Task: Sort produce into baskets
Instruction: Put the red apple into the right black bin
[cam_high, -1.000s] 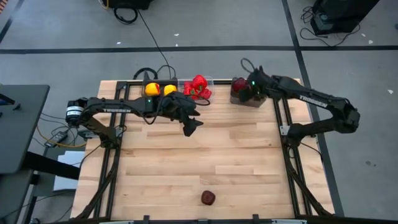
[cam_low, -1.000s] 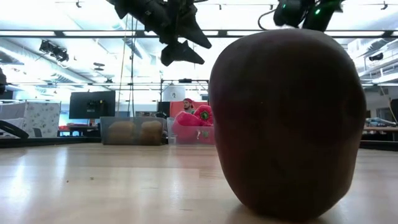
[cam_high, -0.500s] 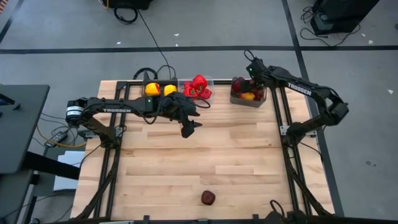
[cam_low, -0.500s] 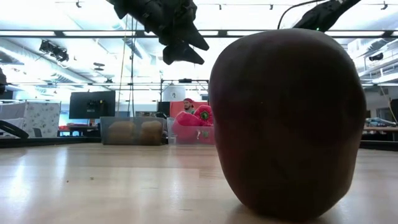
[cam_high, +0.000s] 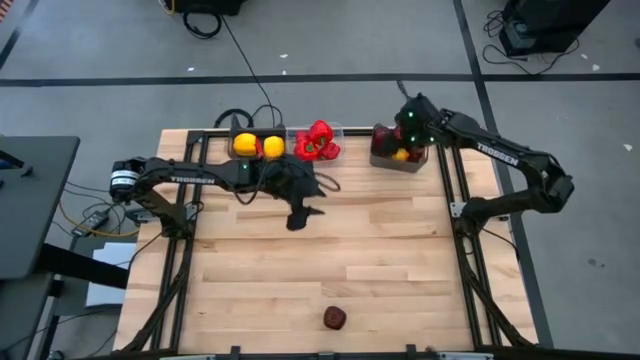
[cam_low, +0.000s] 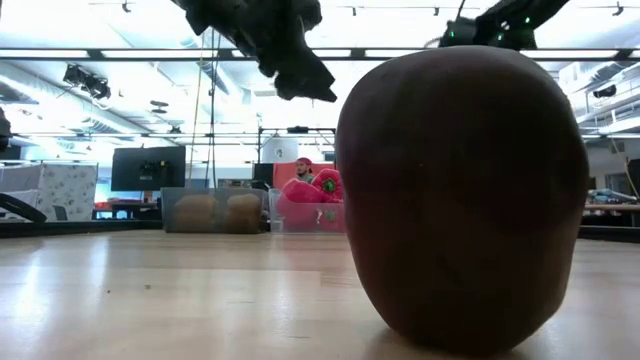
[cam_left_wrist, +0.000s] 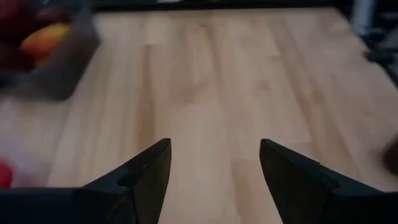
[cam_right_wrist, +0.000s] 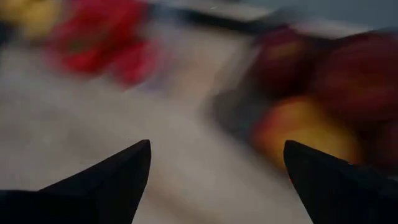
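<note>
One dark red apple-like fruit (cam_high: 334, 318) rests on its underside on the wood near the table's front edge; it fills the low view (cam_low: 460, 200). My left gripper (cam_high: 297, 220) hangs open over the table's middle, nearer the far side, with nothing between its fingers (cam_left_wrist: 215, 142). My right gripper (cam_high: 402, 138) is open above the right dark basket (cam_high: 400, 166), and nothing sits between its fingers (cam_right_wrist: 217, 146). That basket holds dark red fruits and a yellowish one (cam_right_wrist: 298, 134).
Along the far edge stand a dark basket (cam_high: 257, 132) with two yellow peppers (cam_high: 258, 145) and a clear bin (cam_high: 338, 130) with red peppers (cam_high: 318, 140). Bare wood lies between these and the lone fruit. Dark frame rails run down both table sides.
My right gripper has drawn back a little from over the right basket toward the far edge, uncovering the fruit in it. My left gripper has rolled at the wrist while staying over the same spot.
</note>
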